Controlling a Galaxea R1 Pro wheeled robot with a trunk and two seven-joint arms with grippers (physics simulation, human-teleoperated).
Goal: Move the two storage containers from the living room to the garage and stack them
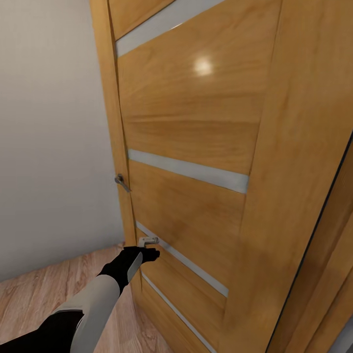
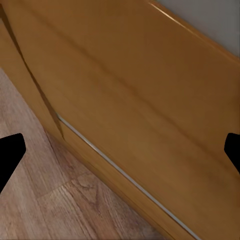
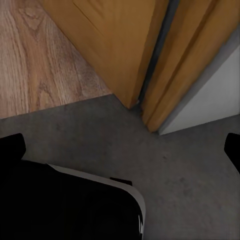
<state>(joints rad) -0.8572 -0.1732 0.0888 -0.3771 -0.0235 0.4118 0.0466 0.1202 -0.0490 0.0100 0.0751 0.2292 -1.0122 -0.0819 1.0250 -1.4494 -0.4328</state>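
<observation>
The robot stands close to a wooden door (image 1: 196, 147) with pale horizontal strips and a small metal handle (image 1: 122, 182) on its far edge. The left gripper (image 1: 149, 254) reaches out low and meets the door face just beside one of those strips, probably to push the door aside so the way is free. In the left wrist view its two dark fingertips (image 2: 10, 155) stand far apart with nothing between them, so the tool is released and serves as a pusher, not a clamp. That view looks along the door's lower panel down to the light wood plank floor (image 2: 45, 200).

The right gripper (image 3: 125, 150) hangs low with its fingers spread wide and empty, pointing at the threshold where the planks end and the dark grey concrete floor (image 3: 190, 170) begins, next to the door's bottom edge and frame (image 3: 175, 65). A black and white part of the robot's own body (image 3: 65, 205) fills the corner below.

Neither storage container is carried here; judging from this, the robot is between rooms at the garage doorway.
</observation>
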